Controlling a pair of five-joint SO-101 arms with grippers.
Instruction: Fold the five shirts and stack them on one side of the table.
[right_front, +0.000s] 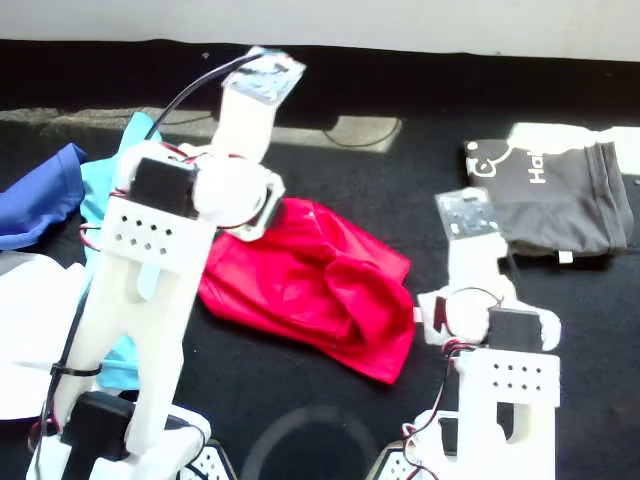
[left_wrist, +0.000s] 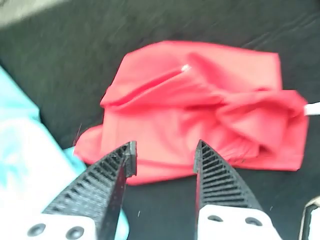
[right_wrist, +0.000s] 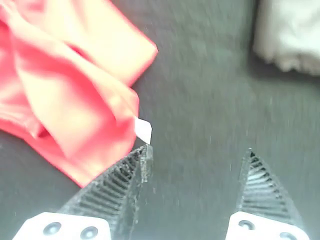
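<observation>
The red shirt (right_front: 320, 285) lay crumpled near the middle of the black table (right_front: 300, 410), between the two arms. The left gripper (left_wrist: 165, 152) hung above the shirt's near edge, its two ribbed fingers spread and nothing between them; a light blue shirt (left_wrist: 20, 160) lay just beside it. The right gripper (right_wrist: 198, 151) hovered over bare table beside the red shirt's edge, its fingers likewise wide apart and empty, one fingertip close to the shirt's small white tag (right_wrist: 143, 131). A folded dark grey shirt (right_front: 560, 205) rested at the far right of the table, with a patch of bright sunlight at its far edge. A dark blue shirt (right_front: 40, 195) and a white shirt (right_front: 25, 340) lay heaped at the left side.
</observation>
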